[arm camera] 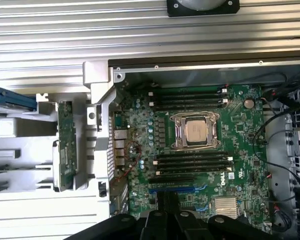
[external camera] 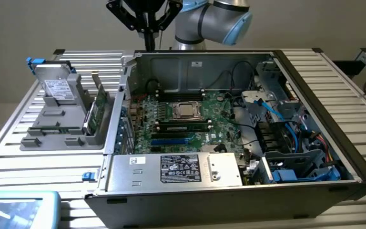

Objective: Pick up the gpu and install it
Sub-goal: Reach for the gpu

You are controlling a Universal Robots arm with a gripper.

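While the black gripper (external camera: 149, 39) hangs pinched shut and empty above the open black computer case (external camera: 170, 71), the flat green gpu card (external camera: 97, 110) stands edgewise in the grey rack (external camera: 51, 125) alongside; closed jaws descending could topple it.

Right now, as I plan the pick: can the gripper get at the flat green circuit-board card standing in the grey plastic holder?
Probably yes. The green card stands edge-up with nothing over it; the silver hard drive sits apart. The shut gripper hangs above the black case.
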